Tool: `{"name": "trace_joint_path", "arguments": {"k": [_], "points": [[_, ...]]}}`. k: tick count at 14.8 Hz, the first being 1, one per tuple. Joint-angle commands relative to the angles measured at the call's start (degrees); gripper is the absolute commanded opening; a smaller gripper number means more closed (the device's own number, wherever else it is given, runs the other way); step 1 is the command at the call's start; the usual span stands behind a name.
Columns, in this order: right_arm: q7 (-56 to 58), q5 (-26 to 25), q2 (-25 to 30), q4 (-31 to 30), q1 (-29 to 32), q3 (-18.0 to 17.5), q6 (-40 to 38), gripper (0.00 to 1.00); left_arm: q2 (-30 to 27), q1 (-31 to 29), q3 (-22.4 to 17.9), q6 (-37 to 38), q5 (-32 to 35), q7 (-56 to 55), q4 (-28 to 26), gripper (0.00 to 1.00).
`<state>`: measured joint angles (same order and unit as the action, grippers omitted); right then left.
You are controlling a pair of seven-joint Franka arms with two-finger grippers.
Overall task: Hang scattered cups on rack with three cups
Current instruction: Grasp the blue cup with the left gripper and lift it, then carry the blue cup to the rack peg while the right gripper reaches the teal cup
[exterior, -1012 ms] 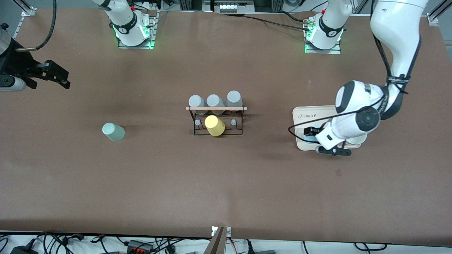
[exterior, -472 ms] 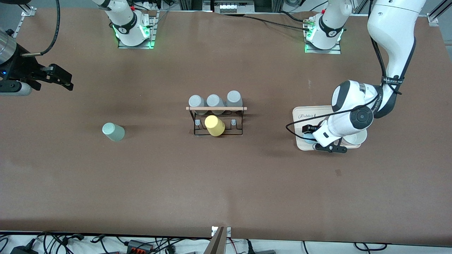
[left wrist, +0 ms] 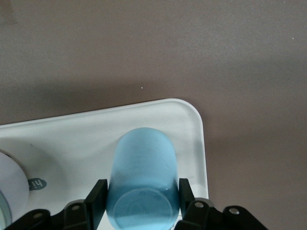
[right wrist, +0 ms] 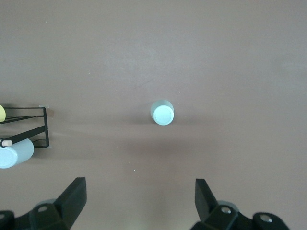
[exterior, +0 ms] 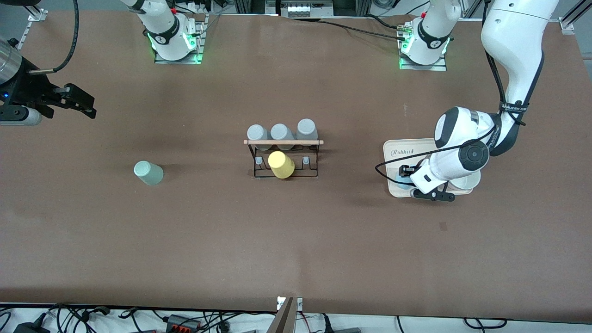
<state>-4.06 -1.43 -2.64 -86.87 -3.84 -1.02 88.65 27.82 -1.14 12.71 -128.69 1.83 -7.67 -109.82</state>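
Left gripper (exterior: 407,178) down on the tray (exterior: 393,159) toward the left arm's end of the worktop, fingers (left wrist: 96,199) pinching the blue cup (left wrist: 142,179), which stands upside down on the tray.

Right gripper (exterior: 76,99) hangs over the right arm's end, jaws spread wide, empty.

Green cup (exterior: 148,172) upside down between that end and the rack (exterior: 283,157) at mid-table. Rack carries three grey cups (exterior: 281,134) and a yellow cup (exterior: 280,164).
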Motion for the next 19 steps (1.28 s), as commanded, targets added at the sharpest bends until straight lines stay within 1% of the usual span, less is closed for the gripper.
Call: {"name": "trace_joint_path", "arguments": {"k": [1,2,3,5,6,8,9,11,13,14,16,17,19], "points": [[-0.9,-0.6,0.4,-0.2,-0.3,0.0,-0.4,1.0,-1.1,-0.3,0.2,0.5,0.9,0.5,0.2,0.1],[-0.8,-0.6,0.4,-0.3,-0.3,0.0,-0.4,1.0,-2.2,0.1,0.5,3.0,0.9,0.7,1.0,0.1],[-0.8,-0.6,0.4,-0.2,-0.2,0.0,-0.4,1.0,-3.1,0.5,1.1,6.1,0.6,0.7,2.4,0.01],[-0.6,-0.7,0.3,-0.3,-0.2,0.0,-0.4,1.0,-2.5,0.8,5.5,10.5,-0.5,-1.7,8.7,0.0],[-0.3,-0.7,0.3,-0.2,-0.2,0.0,-0.4,1.0,-2.0,1.1,6.7,13.1,-1.5,-5.6,11.8,0.0],[0.1,-0.7,-0.9,-0.2,0.1,0.0,-0.4,1.0,-1.8,2.7,8.5,17.7,-2.8,-10.8,17.1,0.0],[0.1,-0.7,-1.8,-0.2,0.2,0.0,-0.6,1.0,-1.5,4.3,8.7,19.4,-3.6,-12.4,19.8,0.0],[0.1,-0.7,-2.7,-1.4,0.3,0.2,-0.8,1.0,-0.5,7.9,8.6,20.3,-6.0,-17.4,24.2,0.0],[0.1,-0.8,-3.1,-4.3,0.3,0.2,1.6,1.0,1.8,11.6,8.6,20.3,-6.1,-22.7,28.2,0.0],[0.1,-1.4,-3.1,-6.1,0.3,0.2,4.0,1.0,3.1,13.8,8.6,20.2,-6.1,-24.8,30.0,0.0],[0.0,-1.6,-3.1,-10.4,0.8,0.4,7.7,1.0,6.1,16.3,8.6,20.1,-5.9,-27.5,34.3,0.0],[0.0,-1.6,-3.1,-13.4,0.8,0.5,10.2,1.0,7.2,17.7,8.5,20.0,-5.8,-28.4,35.6,0.0],[0.0,-1.6,-3.2,-18.9,0.9,0.5,16.5,1.0,8.2,18.5,8.2,19.8,-5.6,-29.1,36.6,0.0]]}}
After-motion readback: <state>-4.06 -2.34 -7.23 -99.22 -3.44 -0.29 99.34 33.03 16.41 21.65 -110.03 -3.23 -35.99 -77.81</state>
